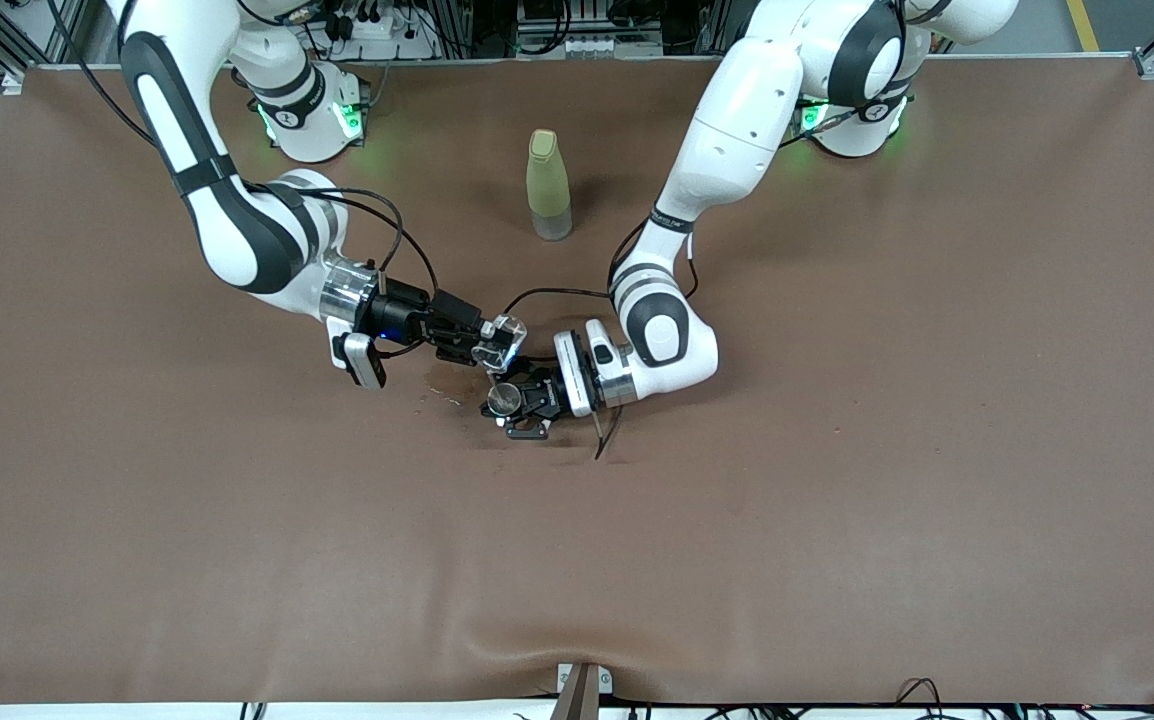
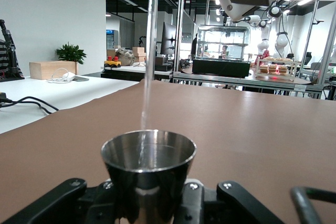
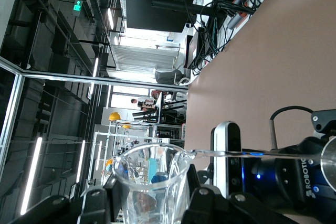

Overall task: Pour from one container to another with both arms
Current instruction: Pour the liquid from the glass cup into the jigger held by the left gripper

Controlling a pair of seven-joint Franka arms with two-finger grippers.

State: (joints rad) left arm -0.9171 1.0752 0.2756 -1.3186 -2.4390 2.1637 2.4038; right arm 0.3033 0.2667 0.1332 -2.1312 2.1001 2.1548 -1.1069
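My right gripper (image 1: 485,340) is shut on the tiny transparent cup (image 1: 503,334) and holds it tilted, lip down, just above the silvery jigger (image 1: 504,399). My left gripper (image 1: 512,408) is shut on that jigger and keeps it upright, low over the table's middle. In the left wrist view, a thin clear stream (image 2: 146,85) falls into the jigger's (image 2: 148,156) round rim between the black fingers (image 2: 239,195). From the right wrist, I see the stream (image 3: 247,154) leaving the cup's (image 3: 152,182) lip toward the jigger's rim (image 3: 331,157).
A tall pale yellow-green bottle (image 1: 549,185) stands upright farther from the front camera, between the two arm bases. Small wet marks (image 1: 440,388) lie on the brown table cover (image 1: 837,480) beside the jigger, toward the right arm's end.
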